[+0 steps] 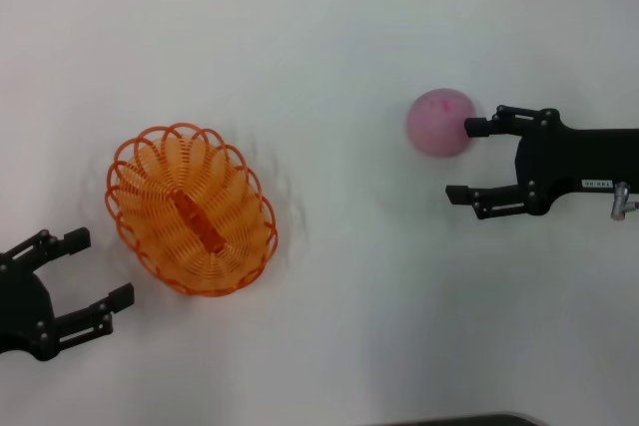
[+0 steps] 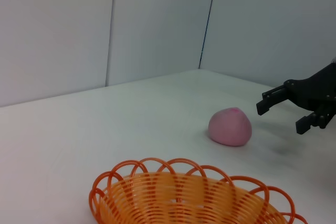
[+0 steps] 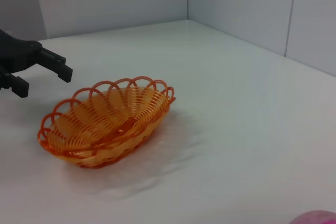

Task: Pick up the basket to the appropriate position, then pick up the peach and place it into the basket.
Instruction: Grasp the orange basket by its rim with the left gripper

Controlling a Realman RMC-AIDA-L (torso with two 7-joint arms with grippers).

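Note:
The orange oval basket [image 1: 190,209] stands empty on the white table at the left; it also shows in the left wrist view [image 2: 189,198] and the right wrist view [image 3: 105,121]. The pink peach [image 1: 439,123] lies on the table at the right, far from the basket, and also shows in the left wrist view [image 2: 230,126] and at the edge of the right wrist view [image 3: 317,217]. My left gripper [image 1: 100,268] is open, just beside the basket's near-left rim. My right gripper [image 1: 467,161] is open and empty; its far finger [image 1: 479,127] is at the peach's right side.
The white table [image 1: 339,47] is bounded by grey walls [image 2: 157,24] at the back. A dark edge [image 1: 469,420] shows at the table's front. The left gripper appears in the right wrist view [image 3: 43,81], the right gripper in the left wrist view [image 2: 281,116].

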